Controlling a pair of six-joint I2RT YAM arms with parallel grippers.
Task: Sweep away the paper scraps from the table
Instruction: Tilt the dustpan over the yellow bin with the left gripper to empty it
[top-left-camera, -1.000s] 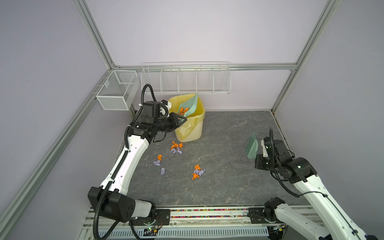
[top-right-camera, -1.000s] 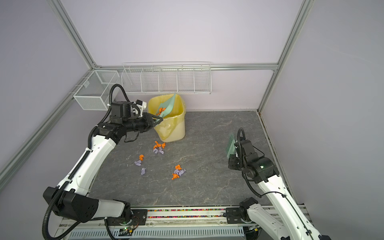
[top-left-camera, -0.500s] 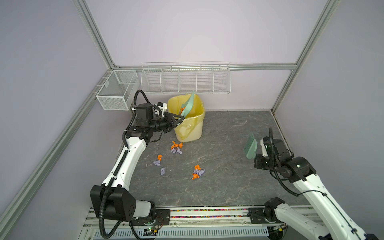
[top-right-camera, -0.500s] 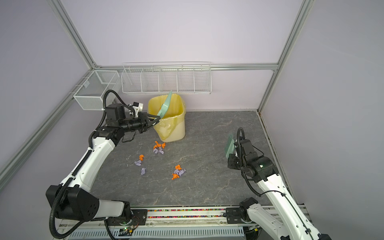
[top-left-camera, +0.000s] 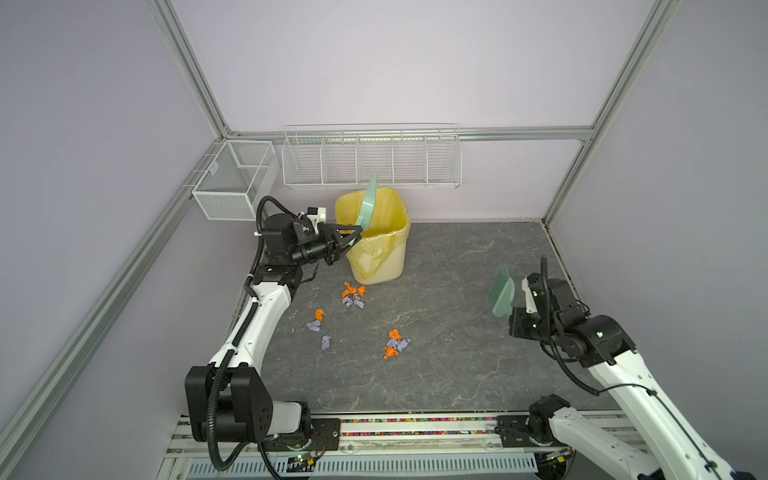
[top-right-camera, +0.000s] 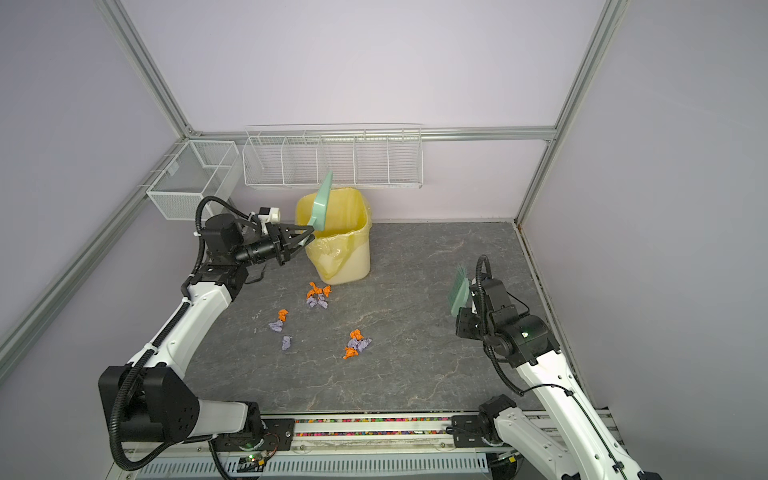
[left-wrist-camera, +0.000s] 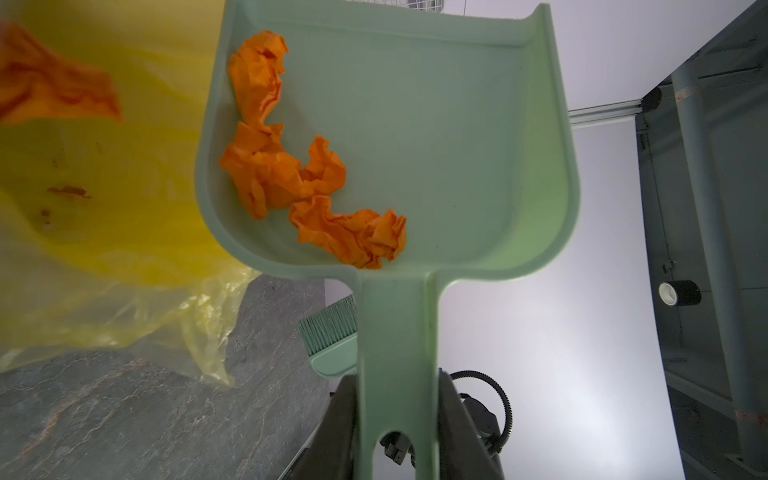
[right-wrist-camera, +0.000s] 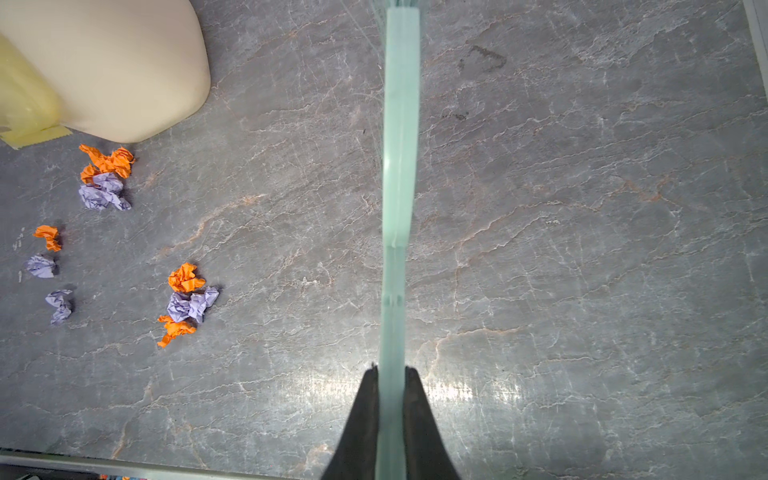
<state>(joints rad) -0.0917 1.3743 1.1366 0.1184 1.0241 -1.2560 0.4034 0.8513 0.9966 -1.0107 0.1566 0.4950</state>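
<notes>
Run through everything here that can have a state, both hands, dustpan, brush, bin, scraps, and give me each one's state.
dustpan: tipped steeply over the bin, orange scraps inside.
brush: held in the air above the table.
left hand: shut on the dustpan handle.
right hand: shut on the brush handle.
bin: upright, open, lined with a yellow bag.
paper scraps: loose on the table in small clusters.
</notes>
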